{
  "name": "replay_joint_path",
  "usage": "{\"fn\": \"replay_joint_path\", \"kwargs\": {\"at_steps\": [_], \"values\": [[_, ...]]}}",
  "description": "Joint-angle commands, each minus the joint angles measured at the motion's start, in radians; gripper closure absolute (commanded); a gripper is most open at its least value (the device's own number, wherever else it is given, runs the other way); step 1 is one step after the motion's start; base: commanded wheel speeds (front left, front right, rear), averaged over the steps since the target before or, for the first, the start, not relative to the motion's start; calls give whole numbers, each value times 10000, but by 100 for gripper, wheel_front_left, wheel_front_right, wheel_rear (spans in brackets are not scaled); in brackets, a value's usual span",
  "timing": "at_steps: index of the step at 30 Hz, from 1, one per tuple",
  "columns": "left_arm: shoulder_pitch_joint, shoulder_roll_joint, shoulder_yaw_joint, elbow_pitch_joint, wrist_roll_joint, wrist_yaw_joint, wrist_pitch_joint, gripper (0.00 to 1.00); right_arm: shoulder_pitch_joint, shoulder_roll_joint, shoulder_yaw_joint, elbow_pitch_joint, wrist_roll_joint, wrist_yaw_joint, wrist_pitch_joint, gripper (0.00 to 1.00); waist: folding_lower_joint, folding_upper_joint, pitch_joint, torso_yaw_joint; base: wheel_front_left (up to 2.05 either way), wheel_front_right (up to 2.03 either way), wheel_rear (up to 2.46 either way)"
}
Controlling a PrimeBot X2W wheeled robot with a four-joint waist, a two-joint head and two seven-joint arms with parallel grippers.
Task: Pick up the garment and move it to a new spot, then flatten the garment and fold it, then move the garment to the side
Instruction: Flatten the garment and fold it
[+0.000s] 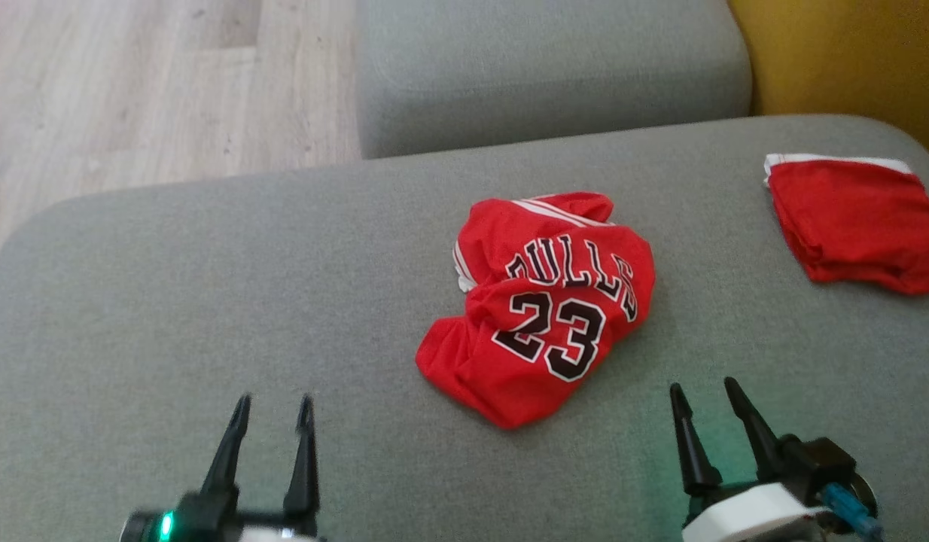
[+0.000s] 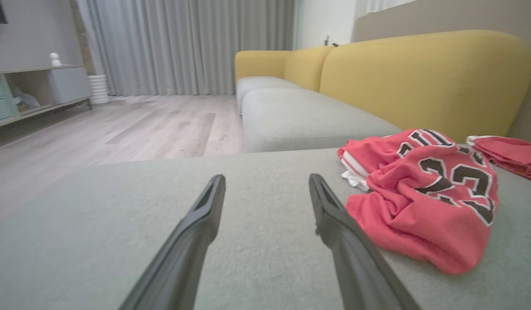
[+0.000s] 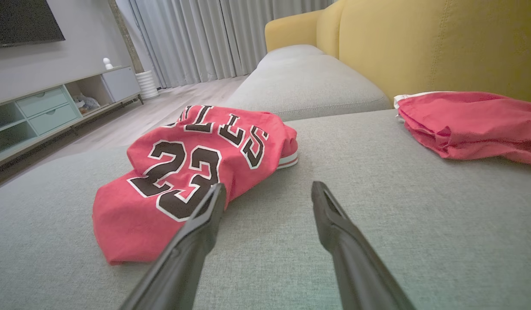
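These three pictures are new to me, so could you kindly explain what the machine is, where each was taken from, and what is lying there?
It is a wheeled robot with two arms, each ending in a two-fingered hand. The head view looks down from its head: the left hand at lower left, the right hand at lower right. The other two come from cameras on the wrists, looking along that hand's own dark fingers. Everything lies on a grey sofa cushion: a crumpled red jersey numbered 23 in the middle, and a folded red garment farther right. Both hands are open and hold nothing.
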Motion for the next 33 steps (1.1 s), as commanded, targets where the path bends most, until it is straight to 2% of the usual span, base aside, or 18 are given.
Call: {"fn": "replay_joint_path", "kwargs": {"at_steps": [1,4,7,10,13,15,17,19,22,26,33], "values": [[-1035,-38,313,-229,178,-248,-95,0,-523,-26,363,-359,-85,67,-38,0,0,0,236,-179,0,0,0],[-1968,145,201,-39,244,-774,-95,0,-690,-51,563,-420,-140,67,-38,0,0,0,540,-462,0,0,0],[-3331,621,-77,198,367,-1163,-95,0,-996,-89,712,-530,-176,67,-38,0,0,0,1122,-889,0,0,0],[-5041,1238,-266,557,418,-1323,-86,0,-1380,-98,816,-645,-200,67,-38,0,0,0,1700,-1375,0,0,0],[-6860,1901,-652,907,305,-1398,398,0,-1748,-85,939,-783,-217,67,-38,0,0,0,2370,-1903,0,0,0],[-8025,2402,-1537,1133,-57,-1412,918,0,-2006,-75,1032,-821,-181,67,-38,0,0,0,2761,-2220,0,0,0],[-9100,3067,-2945,1323,-788,-1415,1542,0,-2227,-65,1140,-834,-150,67,-38,0,0,0,3075,-2534,0,0,0],[-10099,3701,-4375,1450,-1959,-1417,2204,0,-2419,-54,1230,-843,-109,67,-38,0,0,0,3346,-2824,0,0,0],[-11537,4465,-5824,1747,-3590,-1418,3133,0,-2679,-39,1376,-903,-23,67,-38,0,0,0,3801,-3227,0,0,0],[-13008,5113,-7523,2304,-5182,-1419,4348,0,-2965,-31,1663,-985,307,67,-38,0,0,0,4354,-3700,0,0,0],[-14231,5915,-10129,3213,-6957,-1420,5740,0,-3217,-28,2052,-1047,851,67,-38,0,0,0,4854,-4411,0,0,0]]}}
